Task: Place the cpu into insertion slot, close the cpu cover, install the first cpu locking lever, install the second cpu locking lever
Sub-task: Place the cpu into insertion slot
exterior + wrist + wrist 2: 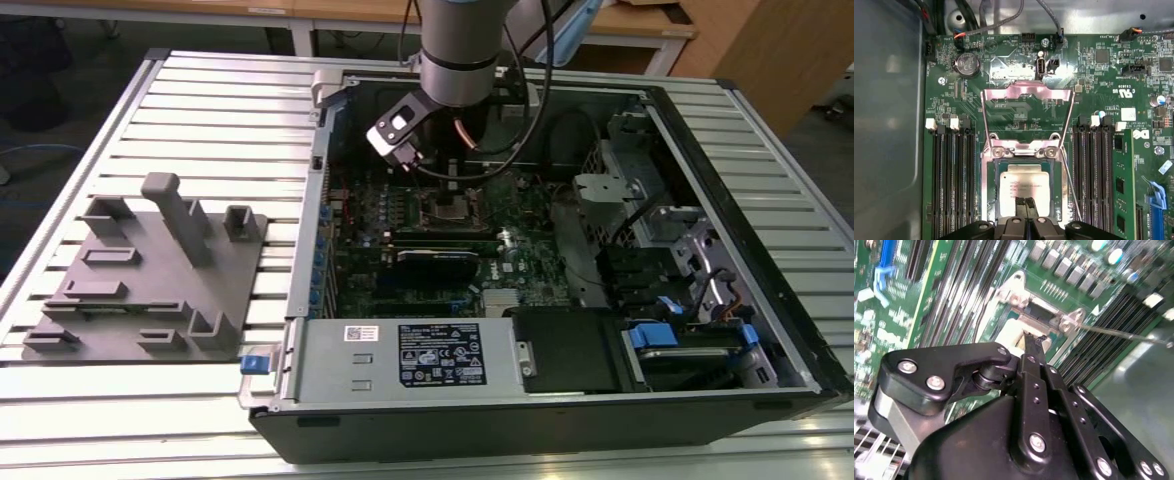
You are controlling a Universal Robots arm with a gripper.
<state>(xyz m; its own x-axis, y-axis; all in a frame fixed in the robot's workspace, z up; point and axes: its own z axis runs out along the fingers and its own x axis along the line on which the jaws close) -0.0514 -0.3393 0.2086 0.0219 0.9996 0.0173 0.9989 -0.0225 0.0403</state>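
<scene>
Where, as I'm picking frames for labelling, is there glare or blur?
First wrist view: sharp, with pinkish glare on the open cover. Second wrist view: circuit board blurred behind the close gripper. Exterior view: evenly lit, case interior dim.

The cpu cover [1026,92] stands raised at one edge of the insertion slot [996,185], a thin lever [1070,185] slanting alongside. Memory slots [951,175] flank it; the gripper [1025,202] fills the space above.

I can't read any wording from here. In the exterior view, lower middle of the frame, a white label [441,367] with dark print and symbols sits on the grey power supply [327,375], with a small barcode sticker [360,333] just left of it. In the first wrist view, faint engraving marks the cpu [1024,186], and white lettering dots the motherboard [1089,80].
</scene>
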